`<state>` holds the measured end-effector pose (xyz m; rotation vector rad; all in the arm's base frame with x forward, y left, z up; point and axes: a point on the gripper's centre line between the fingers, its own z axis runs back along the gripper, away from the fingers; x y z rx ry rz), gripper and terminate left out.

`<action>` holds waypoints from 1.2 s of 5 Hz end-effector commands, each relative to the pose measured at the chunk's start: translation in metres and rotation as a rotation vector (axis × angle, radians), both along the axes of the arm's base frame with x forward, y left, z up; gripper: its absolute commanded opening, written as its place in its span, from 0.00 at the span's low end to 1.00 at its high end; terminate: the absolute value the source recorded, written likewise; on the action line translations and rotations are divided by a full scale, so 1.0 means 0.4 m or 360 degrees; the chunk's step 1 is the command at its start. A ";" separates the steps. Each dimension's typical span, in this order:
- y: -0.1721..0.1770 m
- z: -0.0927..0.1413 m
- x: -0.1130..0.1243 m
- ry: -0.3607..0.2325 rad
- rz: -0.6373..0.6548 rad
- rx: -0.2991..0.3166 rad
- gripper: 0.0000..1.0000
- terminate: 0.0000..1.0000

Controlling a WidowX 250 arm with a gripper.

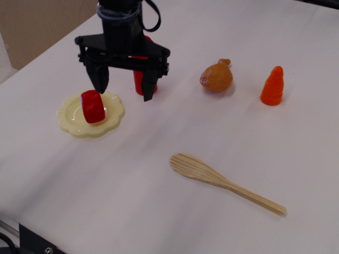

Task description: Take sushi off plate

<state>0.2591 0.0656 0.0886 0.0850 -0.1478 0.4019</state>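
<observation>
The red sushi with a white band on its side sits on the pale yellow scalloped plate at the left of the white table. My black gripper hangs open just right of and slightly behind the plate. Its left finger is close above the sushi's top. Its right finger is over the table right of the plate. The jaws stand wide apart and hold nothing.
A tall red squeeze bottle stands behind the gripper, mostly hidden by it. A brown chicken-like toy and an orange carrot cone sit at the back right. A wooden spoon lies at the front right.
</observation>
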 end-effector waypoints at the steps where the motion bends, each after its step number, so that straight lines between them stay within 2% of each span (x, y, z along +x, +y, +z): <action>1: 0.102 -0.027 0.004 -0.0122 0.0365 -0.0063 1.00 0.00; 4: 0.145 -0.082 0.051 -0.0081 0.0445 -0.0077 1.00 0.00; 6: 0.157 -0.114 0.054 -0.0005 0.0451 -0.0050 1.00 0.00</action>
